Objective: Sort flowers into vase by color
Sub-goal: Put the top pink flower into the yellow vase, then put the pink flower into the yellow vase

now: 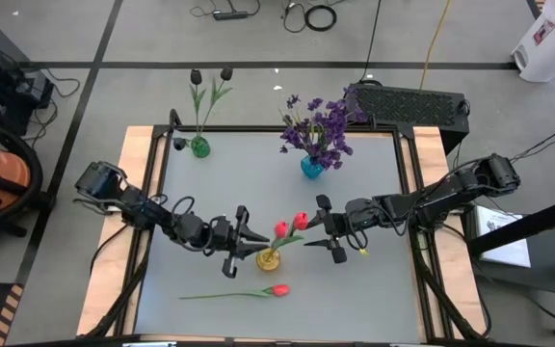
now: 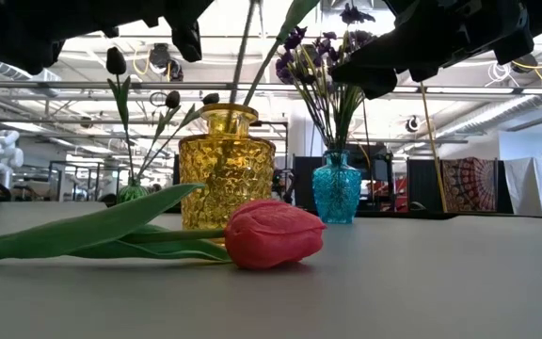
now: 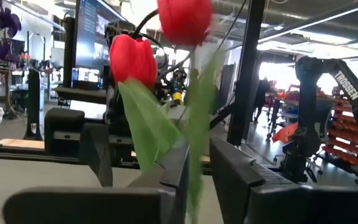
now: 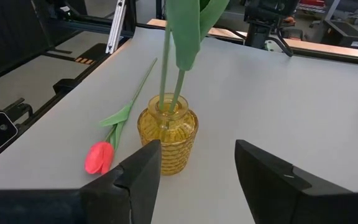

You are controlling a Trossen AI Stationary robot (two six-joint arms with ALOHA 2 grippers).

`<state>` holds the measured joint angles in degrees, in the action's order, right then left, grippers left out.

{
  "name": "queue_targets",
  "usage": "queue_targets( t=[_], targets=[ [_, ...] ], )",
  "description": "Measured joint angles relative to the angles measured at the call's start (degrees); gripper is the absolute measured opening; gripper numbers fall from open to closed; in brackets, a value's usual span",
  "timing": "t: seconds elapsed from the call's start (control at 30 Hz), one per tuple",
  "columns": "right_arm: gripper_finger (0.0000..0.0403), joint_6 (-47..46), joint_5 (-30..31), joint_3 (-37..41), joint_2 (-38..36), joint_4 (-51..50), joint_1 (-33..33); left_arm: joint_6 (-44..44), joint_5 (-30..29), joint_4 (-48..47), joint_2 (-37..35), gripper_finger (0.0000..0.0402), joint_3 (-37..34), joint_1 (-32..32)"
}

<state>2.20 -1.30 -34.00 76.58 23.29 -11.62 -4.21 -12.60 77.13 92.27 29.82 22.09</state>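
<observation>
At table centre, 2 red tulips (image 1: 290, 226) stand in the yellow vase (image 1: 269, 258), the left gripper (image 1: 250, 243) part-open round their stems, the right gripper (image 1: 330, 229) open, empty, beside them, still.

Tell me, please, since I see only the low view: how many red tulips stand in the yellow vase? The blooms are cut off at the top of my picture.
Observer: Two red tulips stand in the yellow vase; the high view shows both blooms.
Operator: Is the left gripper clamped on a stem?
Observer: No. In the left wrist view the left gripper has its fingers on either side of a stem, with a gap around it.
Operator: And the right gripper?
Observer: The right gripper is open and empty, facing the vase from the other side.
</observation>
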Motion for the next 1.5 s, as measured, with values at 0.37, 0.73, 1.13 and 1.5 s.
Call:
queue_targets(
  t=[0.37,0.73,1.13,1.5],
  targets=[
    [0.0196,0.0,0.0,0.0,0.0,-0.02,-0.02,0.04,0.18,-1.23,0.0,0.0101,0.0,0.09],
    [0.0196,0.0,0.0,0.0,0.0,-0.02,-0.02,-3.08,1.84,-20.87,-4.88,0.0101,1.99,4.55],
    [0.0196,0.0,-0.01,0.0,0.0,0.0,-0.01,-12.62,1.79,-64.69,-6.6,0.0101,17.46,8.94],
    [0.0196,0.0,0.0,0.0,0.0,-0.02,-0.02,-26.75,1.81,-74.51,-5.67,0.01,18.93,10.95]
  ],
)
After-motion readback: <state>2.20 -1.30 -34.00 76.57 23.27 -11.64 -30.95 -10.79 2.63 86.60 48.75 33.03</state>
